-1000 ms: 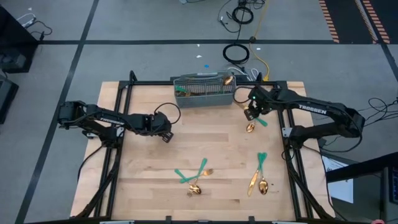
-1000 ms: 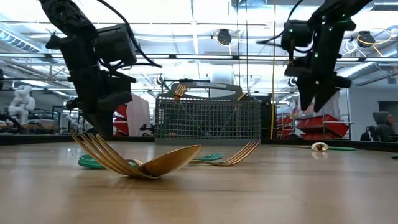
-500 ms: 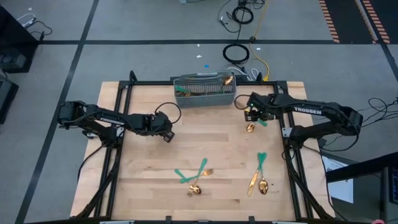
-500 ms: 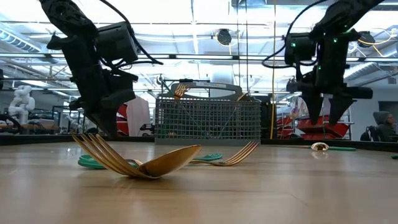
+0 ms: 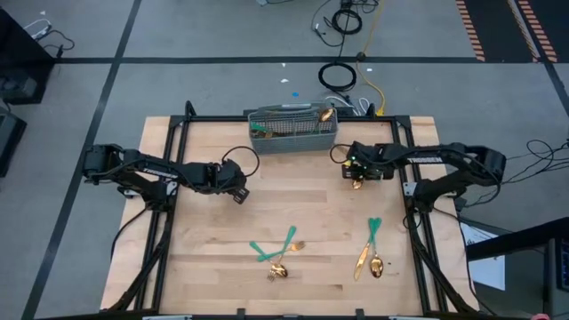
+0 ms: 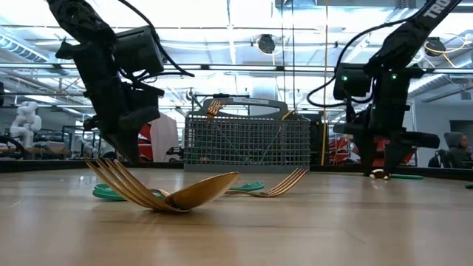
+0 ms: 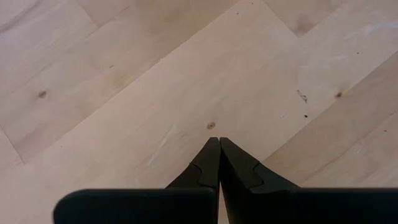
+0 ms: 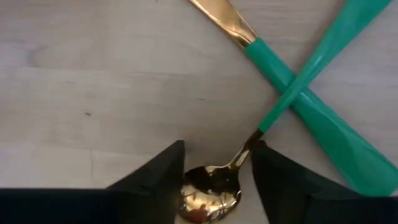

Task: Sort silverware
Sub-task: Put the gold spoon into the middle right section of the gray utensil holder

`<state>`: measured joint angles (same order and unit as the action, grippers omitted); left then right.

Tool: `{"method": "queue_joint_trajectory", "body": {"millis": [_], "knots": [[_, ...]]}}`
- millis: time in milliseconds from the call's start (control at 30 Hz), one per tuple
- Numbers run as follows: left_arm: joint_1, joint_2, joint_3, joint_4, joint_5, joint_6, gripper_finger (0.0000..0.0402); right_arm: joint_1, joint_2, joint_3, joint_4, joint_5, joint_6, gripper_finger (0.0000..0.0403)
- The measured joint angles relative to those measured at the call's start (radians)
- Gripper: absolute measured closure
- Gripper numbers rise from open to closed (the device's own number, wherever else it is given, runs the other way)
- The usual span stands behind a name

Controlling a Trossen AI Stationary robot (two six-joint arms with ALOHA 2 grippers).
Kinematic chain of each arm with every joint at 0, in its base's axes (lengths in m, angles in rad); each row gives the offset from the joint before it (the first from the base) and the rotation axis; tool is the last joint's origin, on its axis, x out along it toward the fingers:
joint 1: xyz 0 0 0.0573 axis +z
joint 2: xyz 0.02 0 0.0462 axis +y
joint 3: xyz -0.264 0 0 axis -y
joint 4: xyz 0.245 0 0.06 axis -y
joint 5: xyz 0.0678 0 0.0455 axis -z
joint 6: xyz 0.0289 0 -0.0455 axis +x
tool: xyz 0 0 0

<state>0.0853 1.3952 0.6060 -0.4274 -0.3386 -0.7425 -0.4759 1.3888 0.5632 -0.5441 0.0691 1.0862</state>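
Two crossed teal-handled pieces lay under the right claw (image 8: 214,171), which stood open astride a gold spoon (image 8: 211,190). Five more pieces (image 5: 284,253) dotted the counter (image 5: 204,240); the left claw (image 7: 219,163) was closed, empty.

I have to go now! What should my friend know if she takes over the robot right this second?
Left tool: shut, empty, over bare wood at the table's left.
Right tool: open, down around a gold spoon that crosses another teal-handled piece near the caddy; not gripped yet.
Done: some silverware already stands in the caddy.
Left: this crossed pair, a pile at front centre, and a pair at front right.
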Motion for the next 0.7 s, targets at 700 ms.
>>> {"method": "queue_joint_trajectory", "body": {"millis": [700], "knots": [[-0.001, 0.000, 0.000, 0.002, -0.003, 0.018, 0.0393, 0.118, -0.213, 0.066, -0.331, -0.010, -0.058, 0.0402]]}}
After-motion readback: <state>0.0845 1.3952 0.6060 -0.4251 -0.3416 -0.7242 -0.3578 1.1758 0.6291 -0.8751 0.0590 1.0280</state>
